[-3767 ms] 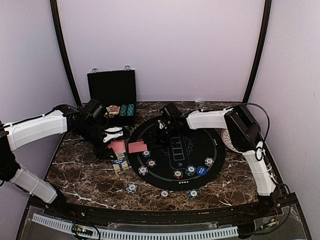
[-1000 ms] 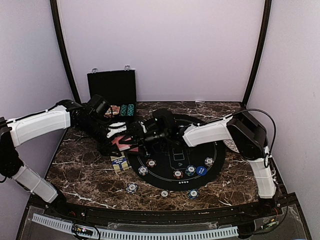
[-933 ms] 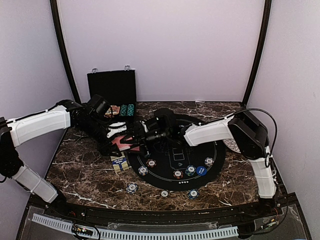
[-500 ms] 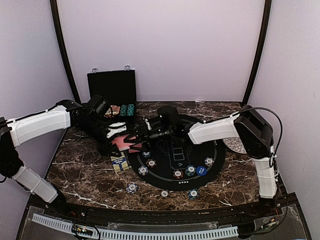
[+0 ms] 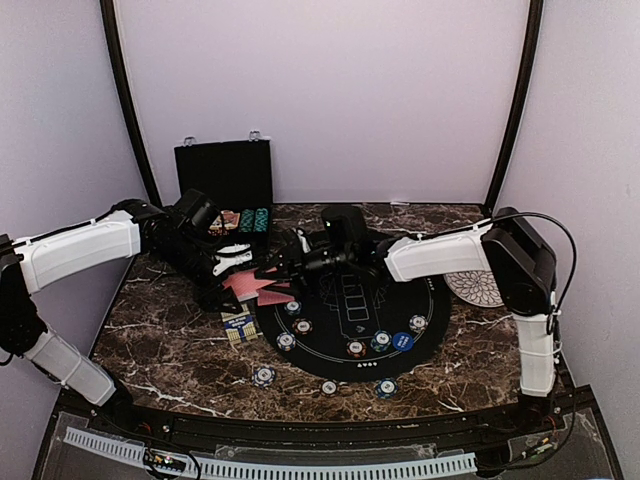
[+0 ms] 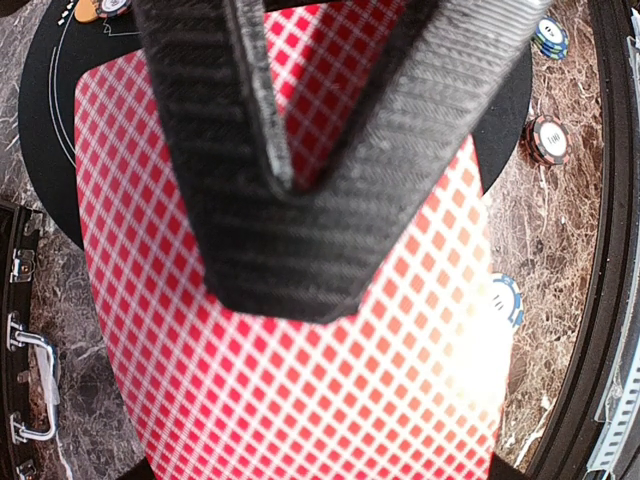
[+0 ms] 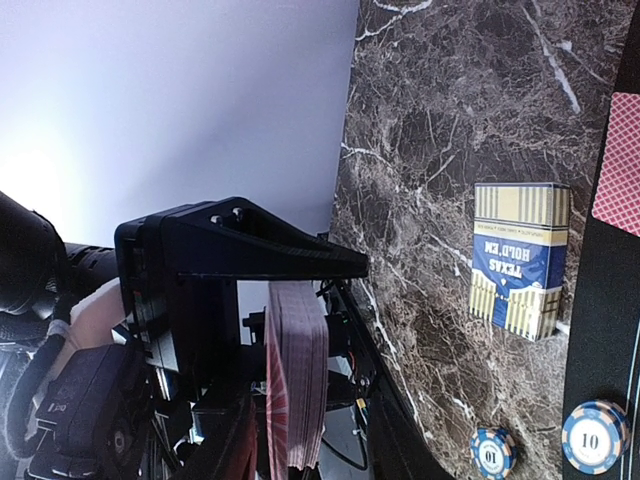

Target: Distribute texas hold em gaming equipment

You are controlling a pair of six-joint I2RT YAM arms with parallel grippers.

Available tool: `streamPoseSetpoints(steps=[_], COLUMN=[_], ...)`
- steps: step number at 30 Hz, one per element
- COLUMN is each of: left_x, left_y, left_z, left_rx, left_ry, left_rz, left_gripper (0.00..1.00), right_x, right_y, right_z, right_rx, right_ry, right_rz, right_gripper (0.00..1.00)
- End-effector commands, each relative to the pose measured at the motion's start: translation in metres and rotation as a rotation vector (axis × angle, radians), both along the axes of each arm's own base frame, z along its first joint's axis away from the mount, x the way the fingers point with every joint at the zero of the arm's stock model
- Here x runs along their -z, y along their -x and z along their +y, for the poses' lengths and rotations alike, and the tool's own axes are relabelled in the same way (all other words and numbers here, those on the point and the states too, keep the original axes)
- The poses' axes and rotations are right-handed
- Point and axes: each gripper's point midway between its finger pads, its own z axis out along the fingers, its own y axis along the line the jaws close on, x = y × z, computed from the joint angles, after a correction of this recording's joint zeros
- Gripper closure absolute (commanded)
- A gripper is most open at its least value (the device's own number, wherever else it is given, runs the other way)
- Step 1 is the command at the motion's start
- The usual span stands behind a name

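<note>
Marble tabletop [image 5: 170,345] with the round black mat [image 5: 322,352] on it, same as before, but my right arm has moved a lot. A few seconds back it sat over the far side of the mat. Now it's stretched across to the left with my right gripper [image 5: 283,262] right beside the deck, and it's pulled back a touch since a second ago, so the white plate [image 5: 474,288] is showing again. Can't tell whether those jaws are pinching anything. My left gripper [image 6: 290,260] hasn't budged, clamped tight on the deck of red-backed cards [image 6: 300,400] just off the mat's left edge. Counts from overhead, as best I can tell: one loose card [image 5: 275,293], six striped chips [image 5: 302,326] and one blue disc [image 5: 402,341] on the mat, three stray chips [image 5: 263,376] on the marble in front, one card box [image 5: 238,326], and one open black case [image 5: 224,175] at the back.
</note>
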Motion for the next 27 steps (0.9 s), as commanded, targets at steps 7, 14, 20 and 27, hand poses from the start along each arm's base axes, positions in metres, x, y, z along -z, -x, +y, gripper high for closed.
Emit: streamPoseSetpoints(steps=[7, 14, 20, 27], left_x=[-0.004, -0.002, 0.0, -0.001], left_y=[0.001, 0.001, 0.001, 0.003], left_z=[-0.001, 0.0, 0.002, 0.003], left_rx=[0.005, 0.004, 0.003, 0.004], left_ry=[0.011, 0.004, -0.006, -0.012], left_rz=[-0.005, -0.001, 0.0, 0.004], left_gripper=[1.0, 1.0, 1.0, 1.0], right_x=[-0.026, -0.028, -0.036, -0.026], right_y=[0.0, -0.007, -0.027, -0.093], right_z=[-0.009, -0.023, -0.049, -0.109], right_rx=[0.015, 0.04, 0.091, 0.215], right_ry=[-0.04, -0.037, -0.024, 0.05], right_rz=[-0.04, -0.044, -0.063, -0.082], right_gripper=[0.82, 1.0, 1.0, 1.0])
